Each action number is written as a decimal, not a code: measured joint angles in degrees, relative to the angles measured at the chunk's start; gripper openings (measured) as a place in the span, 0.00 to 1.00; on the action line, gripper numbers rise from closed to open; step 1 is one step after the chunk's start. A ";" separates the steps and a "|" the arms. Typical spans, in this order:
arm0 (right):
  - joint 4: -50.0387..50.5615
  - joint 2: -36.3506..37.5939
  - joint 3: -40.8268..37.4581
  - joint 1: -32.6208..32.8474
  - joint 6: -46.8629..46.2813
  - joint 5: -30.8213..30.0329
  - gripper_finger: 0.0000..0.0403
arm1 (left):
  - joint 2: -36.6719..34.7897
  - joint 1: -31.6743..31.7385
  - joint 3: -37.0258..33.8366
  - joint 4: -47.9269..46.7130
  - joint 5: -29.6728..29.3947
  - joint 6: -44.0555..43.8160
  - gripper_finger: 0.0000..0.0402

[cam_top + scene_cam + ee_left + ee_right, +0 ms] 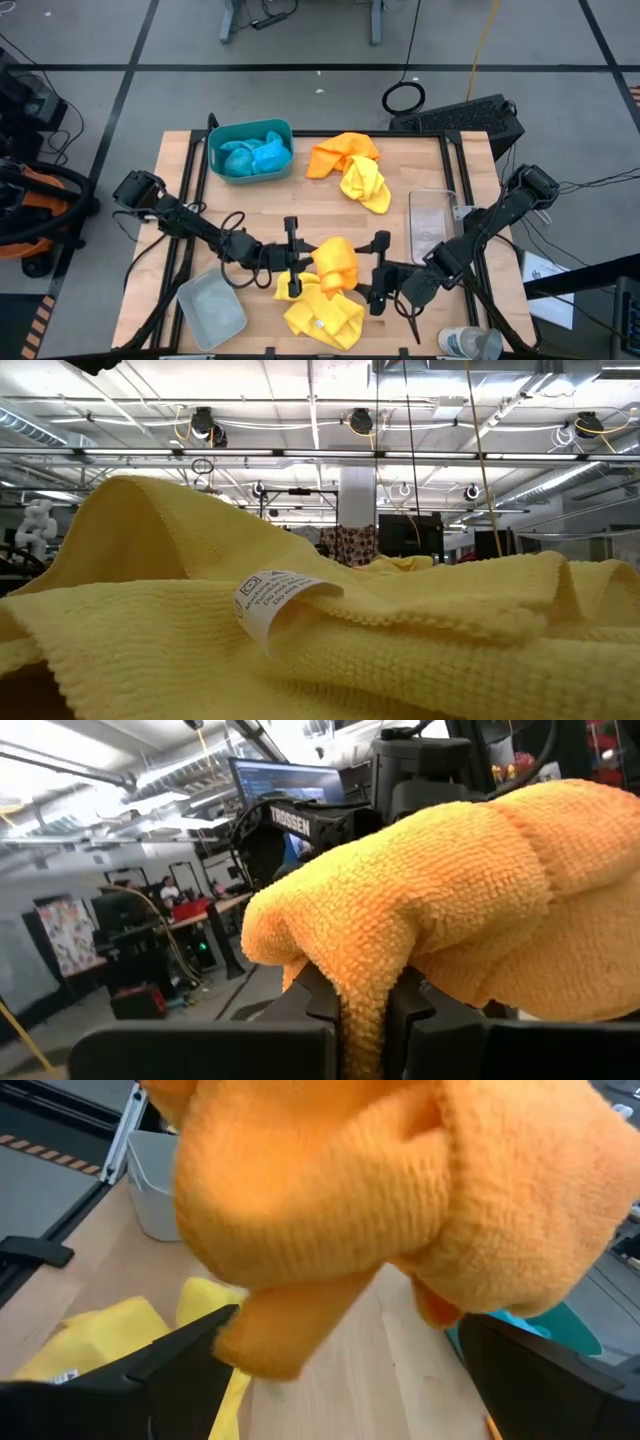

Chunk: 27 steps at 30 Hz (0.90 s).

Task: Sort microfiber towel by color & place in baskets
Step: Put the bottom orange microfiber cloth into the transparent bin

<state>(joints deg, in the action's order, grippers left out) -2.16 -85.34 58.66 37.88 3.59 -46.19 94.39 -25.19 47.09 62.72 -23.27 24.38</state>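
An orange microfiber towel [335, 264] hangs bunched above the table's near middle, with my left gripper [310, 262] shut on it from the left. My right gripper [365, 1365] is open, its fingers wide on either side of that towel [400, 1200]; whether they touch it I cannot tell. Below lies a crumpled yellow towel [320, 312] with a white label [265, 600], which fills the low view. The teal basket [216, 150] at the far left holds blue towels [255, 155]. Another orange towel [340, 153] and a yellow one [365, 185] lie on the table beside it. My left gripper pinches a fold of the orange towel [362, 1010] between its two fingers [310, 1005], coming about level from the table's left. The rest of the towel [450, 880] bulges up and over the fingertips in a thick bunch, lifted above the yellow towel.
A pale grey basket [210, 308] stands at the near left and a clear basket [432, 222] at the right. A clear plastic bottle [470, 343] sits at the near right corner. Bare wood shows in the table's middle [300, 200].
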 joint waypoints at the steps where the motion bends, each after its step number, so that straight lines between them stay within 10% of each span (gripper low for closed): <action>1: 0.42 0.02 0.01 -0.09 -0.11 0.01 0.90 | 0.02 0.00 0.00 -0.04 0.00 -0.88 0.06; 10: 1.68 0.02 0.02 -1.05 2.13 -0.88 0.90 | 0.09 -0.42 -0.04 -1.03 0.00 -4.40 0.06; 27: -16.82 -3.13 0.13 2.12 40.75 -4.18 0.93 | 0.15 -0.30 -0.09 -1.90 5.42 -10.62 0.06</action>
<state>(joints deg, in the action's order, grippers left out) -18.98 -88.47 58.78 40.00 44.35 -50.37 94.54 -25.49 47.00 60.82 -17.84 13.76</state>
